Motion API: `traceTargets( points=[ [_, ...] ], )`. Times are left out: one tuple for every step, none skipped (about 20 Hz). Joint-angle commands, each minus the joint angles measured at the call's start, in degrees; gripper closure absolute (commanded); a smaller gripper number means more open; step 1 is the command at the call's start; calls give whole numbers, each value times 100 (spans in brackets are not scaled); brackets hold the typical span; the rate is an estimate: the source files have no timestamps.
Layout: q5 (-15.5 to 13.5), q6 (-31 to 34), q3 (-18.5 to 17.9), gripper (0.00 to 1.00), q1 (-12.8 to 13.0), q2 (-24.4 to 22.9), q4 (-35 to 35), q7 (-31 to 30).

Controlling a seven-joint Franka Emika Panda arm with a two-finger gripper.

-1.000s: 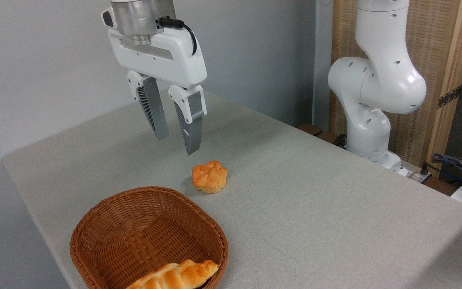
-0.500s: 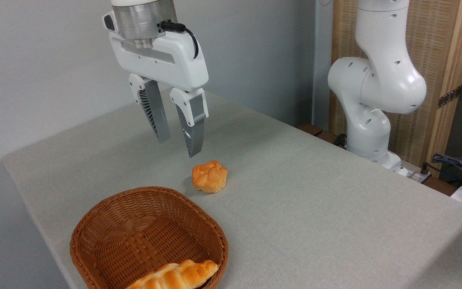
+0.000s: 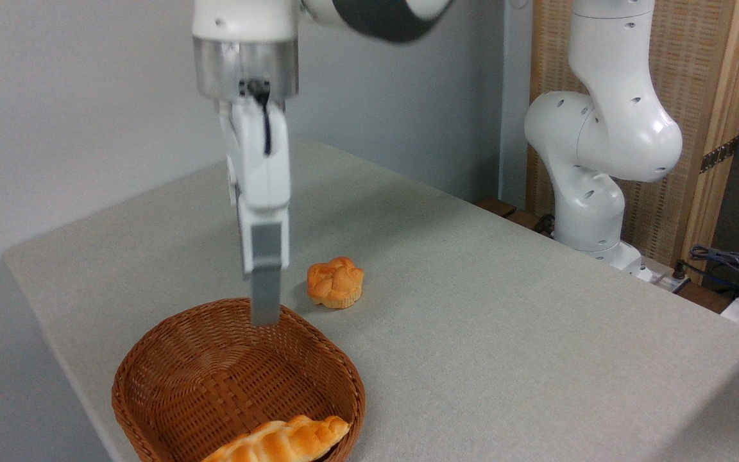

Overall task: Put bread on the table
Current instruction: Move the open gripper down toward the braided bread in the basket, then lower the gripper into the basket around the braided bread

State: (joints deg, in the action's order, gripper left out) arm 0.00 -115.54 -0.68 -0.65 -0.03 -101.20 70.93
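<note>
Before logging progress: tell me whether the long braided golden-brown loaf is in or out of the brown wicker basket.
In. The braided loaf lies inside the wicker basket, against its near wall, untouched by the gripper above.

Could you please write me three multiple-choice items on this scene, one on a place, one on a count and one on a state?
1. Where does the bread lie?
A. in the basket
B. on the table
C. in the gripper

2. How many baked items show?
A. one
B. two
C. four

3. What does the gripper hold?
A. the bun
B. the bread
C. nothing

Key:
1 A, the loaf rests against the near wall of the basket.
2 B, only the loaf and the bun show.
3 C, its tip hangs bare over the far rim of the basket.
</note>
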Motion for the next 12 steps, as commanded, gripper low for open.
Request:
traceTargets(
  points=[
    [-9,-1144,-73,0,38,-76,-803,614],
    [139,-1303,-72,0,38,-41,-874,667],
    [480,-1426,-72,0,38,29,-918,807],
    [840,-1506,-55,0,38,125,-962,904],
    [1105,-1550,-55,0,38,187,-998,922],
    [1255,-1550,-64,0,38,214,-1041,922],
    [1300,-1550,-64,0,30,223,-1051,922],
    [1301,-1550,-72,0,30,240,-1059,922],
    [1309,-1559,-64,0,21,301,-1085,922],
    [1309,-1559,-72,0,21,354,-1094,922],
    [1362,-1568,-72,0,21,389,-1095,931],
    [1467,-1568,-72,0,21,442,-1103,922]
  ],
)
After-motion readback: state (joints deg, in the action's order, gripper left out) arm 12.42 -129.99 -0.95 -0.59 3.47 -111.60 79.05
